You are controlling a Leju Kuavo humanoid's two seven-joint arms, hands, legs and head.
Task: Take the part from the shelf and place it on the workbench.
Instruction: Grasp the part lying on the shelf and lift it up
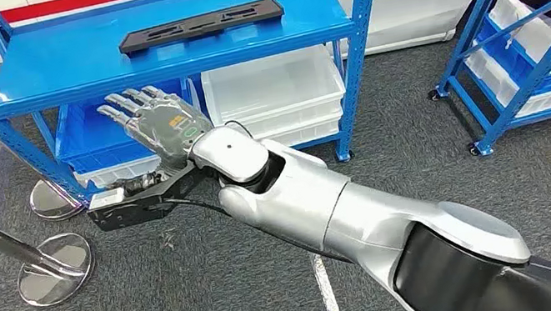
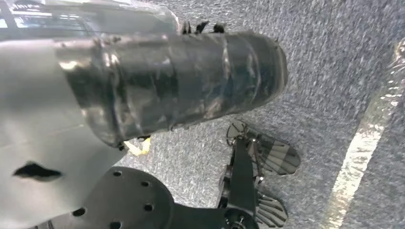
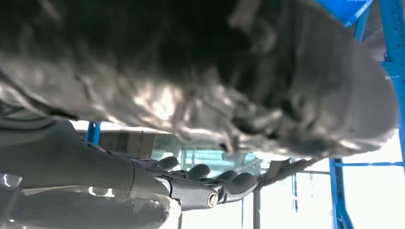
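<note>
The right robot hand (image 1: 157,124) (released, fingers spread) reaches below the shelf (image 1: 71,67); the part (image 1: 201,26) lies crosswise above, slightly right.

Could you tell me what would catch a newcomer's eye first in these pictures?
The robot's silver right arm sweeps across the middle, its right hand raised with fingers spread in front of the blue metal shelf. On that shelf's top board lies a long flat black plastic part. White plastic bins sit on the level below.
</note>
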